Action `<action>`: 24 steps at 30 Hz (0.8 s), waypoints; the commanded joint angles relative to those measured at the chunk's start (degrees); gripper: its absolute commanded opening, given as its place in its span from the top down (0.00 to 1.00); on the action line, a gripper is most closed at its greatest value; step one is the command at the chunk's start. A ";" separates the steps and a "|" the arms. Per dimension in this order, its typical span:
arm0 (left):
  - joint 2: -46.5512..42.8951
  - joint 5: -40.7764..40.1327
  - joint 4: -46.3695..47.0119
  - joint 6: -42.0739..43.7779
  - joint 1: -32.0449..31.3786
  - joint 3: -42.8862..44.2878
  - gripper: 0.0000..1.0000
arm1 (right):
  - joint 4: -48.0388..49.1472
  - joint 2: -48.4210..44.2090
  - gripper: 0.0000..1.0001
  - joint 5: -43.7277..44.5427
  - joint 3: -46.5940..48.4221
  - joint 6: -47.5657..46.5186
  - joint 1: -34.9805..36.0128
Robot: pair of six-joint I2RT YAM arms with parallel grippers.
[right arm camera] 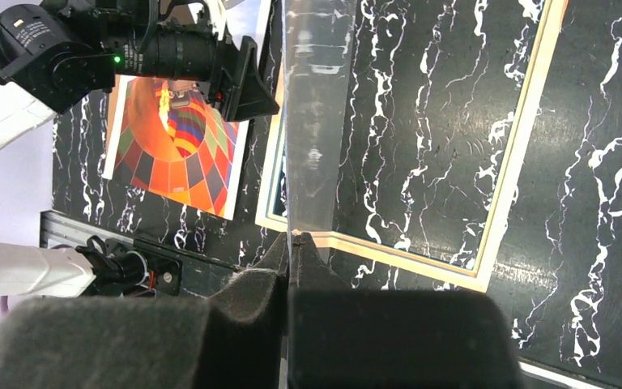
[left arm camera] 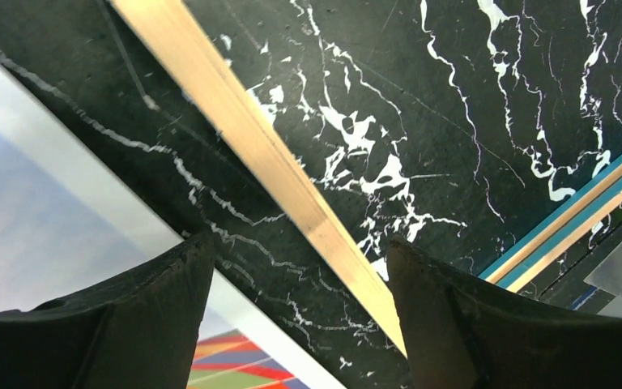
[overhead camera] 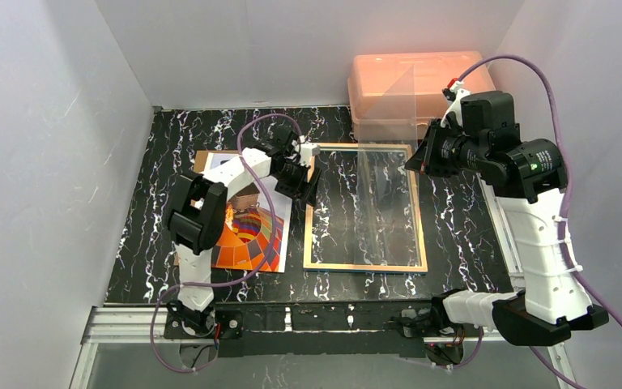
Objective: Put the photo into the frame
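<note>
Glass pane (right arm camera: pixel 316 121), clamped by its thin edge in the right gripper (right arm camera: pixel 291 243), could slip onto the frame (overhead camera: pixel 364 265); left gripper (left arm camera: pixel 300 247) gapes, seemingly clear of the photo (overhead camera: pixel 251 243).

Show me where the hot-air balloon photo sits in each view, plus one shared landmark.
Top external: rectangular multicoloured hot-air balloon paper photo lies left of centre, partly under the left arm.
Left wrist: photo at lower left, mostly pale sky.
Right wrist: photo at upper left.
Shared landmark: rectangular light wood-edged picture frame beside it.
</note>
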 commanded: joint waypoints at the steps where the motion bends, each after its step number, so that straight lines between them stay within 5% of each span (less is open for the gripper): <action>1: 2.75 -0.44 1.85 -1.59 -2.07 0.71 0.27 | 1.60 -0.89 0.99 0.56 -0.97 1.24 -0.25; 13: 2.98 -7.57 4.66 -0.88 -2.56 -4.27 0.50 | 6.18 -1.77 0.99 -2.18 -5.33 3.04 -0.27; 24: 2.09 -18.56 5.44 1.22 -2.56 -8.55 0.57 | 10.41 -2.11 0.99 -4.59 -9.50 3.98 -0.24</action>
